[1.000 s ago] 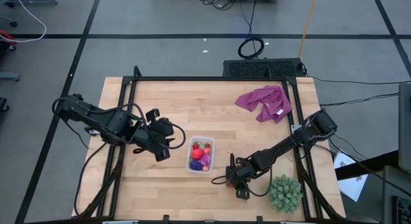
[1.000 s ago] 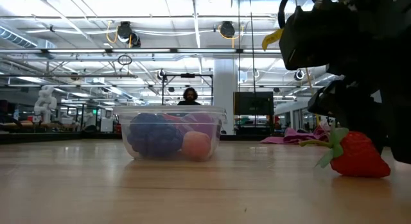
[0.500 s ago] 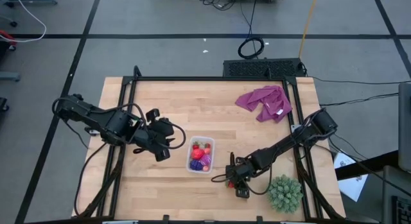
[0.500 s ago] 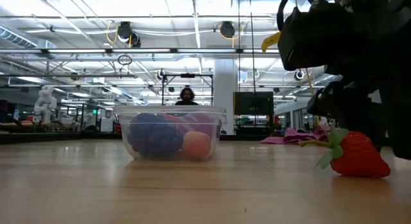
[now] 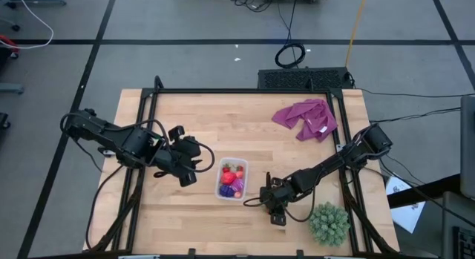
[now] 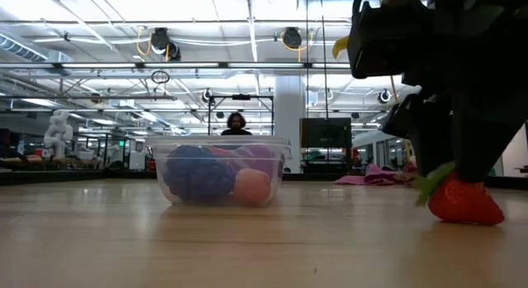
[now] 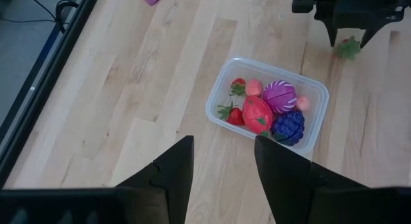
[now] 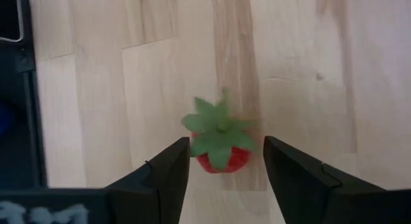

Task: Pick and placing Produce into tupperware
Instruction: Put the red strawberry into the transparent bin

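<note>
Wooden bench (image 5: 223, 133) carries the tupperware (image 5: 231, 179), already holding several toy fruits. Just beside it a strawberry (image 8: 218, 147) lies between the right gripper's (image 8: 221, 163) spread fingers, unpinched. The left gripper (image 5: 194, 164) waits near the tupperware's other side, fingers spread.

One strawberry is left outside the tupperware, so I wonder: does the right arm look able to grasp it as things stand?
Probably yes. The right gripper is open, its fingers either side of the strawberry on the bare table, with nothing between them.
</note>
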Tool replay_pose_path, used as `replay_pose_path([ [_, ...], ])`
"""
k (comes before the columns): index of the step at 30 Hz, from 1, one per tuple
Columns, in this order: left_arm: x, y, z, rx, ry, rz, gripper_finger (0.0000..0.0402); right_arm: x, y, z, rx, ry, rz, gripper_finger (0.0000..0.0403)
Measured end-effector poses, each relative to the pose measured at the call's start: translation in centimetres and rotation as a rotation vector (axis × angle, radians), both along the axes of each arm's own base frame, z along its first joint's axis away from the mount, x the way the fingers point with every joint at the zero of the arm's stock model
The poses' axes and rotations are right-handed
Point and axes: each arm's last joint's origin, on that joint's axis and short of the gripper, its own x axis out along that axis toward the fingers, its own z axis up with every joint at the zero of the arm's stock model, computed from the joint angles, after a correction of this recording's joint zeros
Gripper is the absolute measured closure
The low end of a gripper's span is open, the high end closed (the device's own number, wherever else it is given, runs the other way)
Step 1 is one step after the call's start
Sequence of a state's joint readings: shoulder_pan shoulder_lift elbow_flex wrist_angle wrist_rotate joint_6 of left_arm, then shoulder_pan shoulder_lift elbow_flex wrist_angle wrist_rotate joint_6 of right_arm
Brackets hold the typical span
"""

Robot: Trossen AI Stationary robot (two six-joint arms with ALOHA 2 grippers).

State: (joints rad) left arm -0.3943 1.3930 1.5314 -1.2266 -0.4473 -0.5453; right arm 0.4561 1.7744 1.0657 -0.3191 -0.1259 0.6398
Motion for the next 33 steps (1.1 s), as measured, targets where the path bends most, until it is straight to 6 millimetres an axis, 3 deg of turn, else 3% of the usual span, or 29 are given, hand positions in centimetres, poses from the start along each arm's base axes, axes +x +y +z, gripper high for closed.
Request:
replay_pose_path([
  [33, 0.0, 0.0, 0.0, -0.001, 0.0, 0.002, 0.0231, -0.41, 0.43, -0.57, -0.063, 0.001, -0.035, 0.0213],
])
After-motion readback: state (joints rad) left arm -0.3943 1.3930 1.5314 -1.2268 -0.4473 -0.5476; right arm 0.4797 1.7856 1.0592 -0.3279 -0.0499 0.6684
